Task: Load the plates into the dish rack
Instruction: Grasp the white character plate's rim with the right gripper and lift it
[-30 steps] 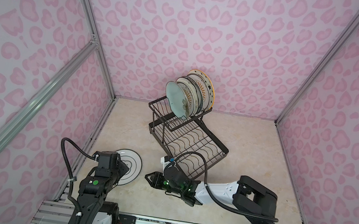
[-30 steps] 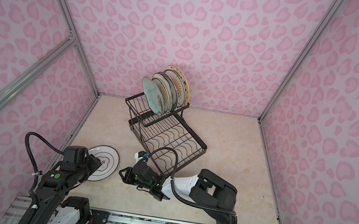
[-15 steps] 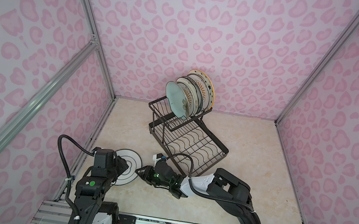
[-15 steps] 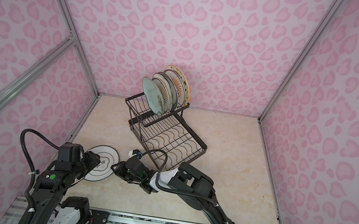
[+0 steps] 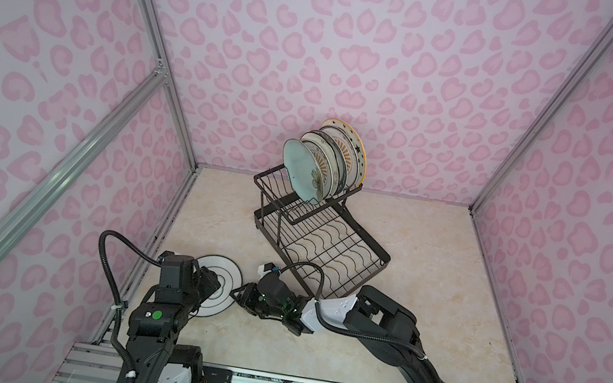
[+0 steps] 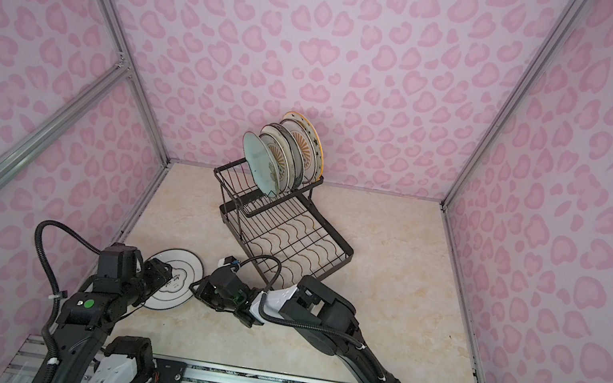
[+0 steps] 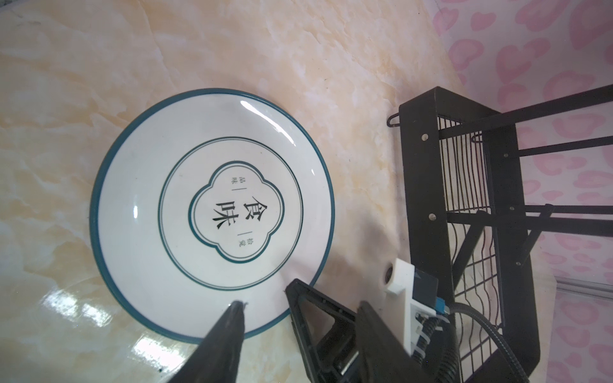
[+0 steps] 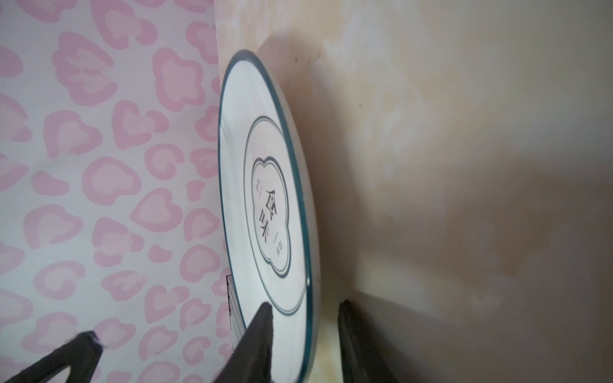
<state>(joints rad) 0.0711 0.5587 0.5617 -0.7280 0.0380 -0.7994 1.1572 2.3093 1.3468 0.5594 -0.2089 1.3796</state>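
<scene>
Your right gripper (image 5: 237, 295) has slid across to the lettered plate (image 5: 218, 274), lower left of a top view, jaws apart astride its rim (not clamped); it's stiff, glossy, breakable, so pinch that rim squarely

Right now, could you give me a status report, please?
Left gripper open above the plate. Right gripper open, astride its rim. Plate flat on table. Dish rack close by.

Dish rack (image 5: 329, 247): black wire, two-tiered, stood askew on the desk (image 5: 428, 284).
Racked plates (image 5: 320, 161): stood on edge in its upper tier.
Loose plate (image 5: 229, 278): white, teal-rimmed, lay flat front-left.
</scene>
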